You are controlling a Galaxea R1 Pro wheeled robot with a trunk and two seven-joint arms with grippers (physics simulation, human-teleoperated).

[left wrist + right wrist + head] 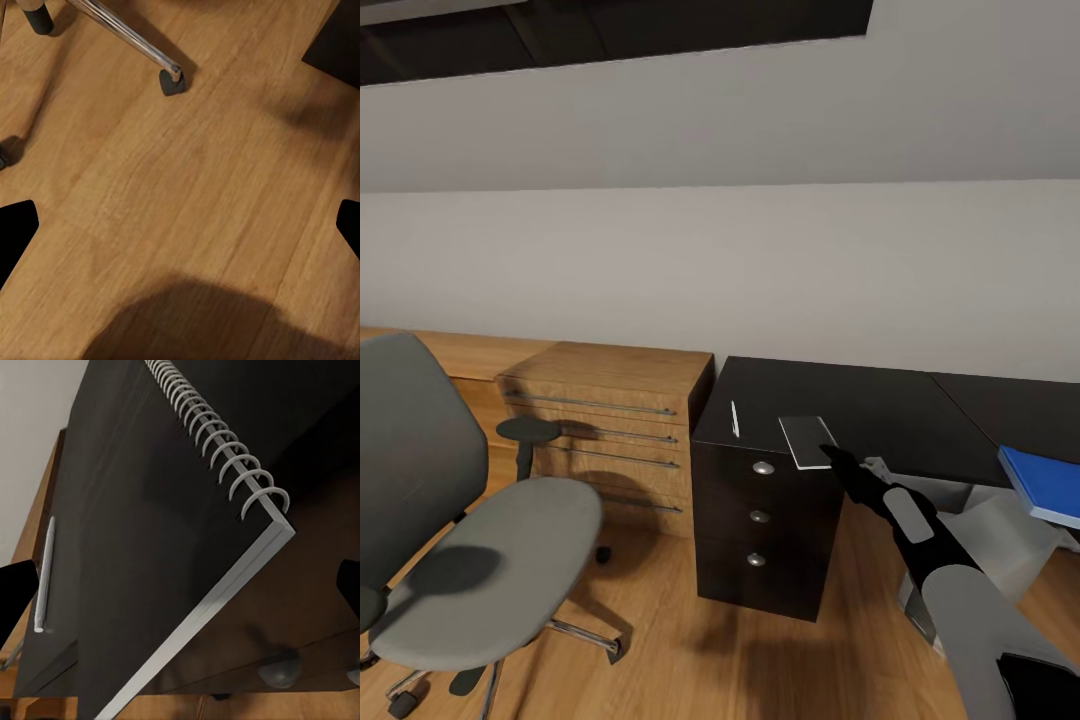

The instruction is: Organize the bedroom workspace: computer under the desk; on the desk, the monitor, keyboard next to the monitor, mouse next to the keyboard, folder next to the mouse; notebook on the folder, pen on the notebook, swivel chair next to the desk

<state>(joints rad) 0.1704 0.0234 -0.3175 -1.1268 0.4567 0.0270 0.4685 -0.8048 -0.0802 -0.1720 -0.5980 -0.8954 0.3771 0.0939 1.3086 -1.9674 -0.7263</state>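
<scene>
The black spiral-bound notebook (805,438) (172,510) lies on the black desk (880,400), one corner hanging over the front edge above the drawer unit (760,530). My right gripper (832,456) (180,592) is open at that corner, one finger on each side of it. Left of the notebook lies the thin pen (735,418) (43,574). The blue folder (1045,483) rests on the desk at the far right. The grey swivel chair (490,550) stands at the left with a bare seat. My left gripper (180,232) hangs open over the floor near the chair's chrome leg (131,37).
A low light-wood drawer cabinet (610,420) stands between the chair and the desk, against the sloped white wall. Pale grey shapes (1000,530) sit under the desk at the right. Round silver knobs (279,671) mark the drawer fronts. Wood floor (690,650) lies in front.
</scene>
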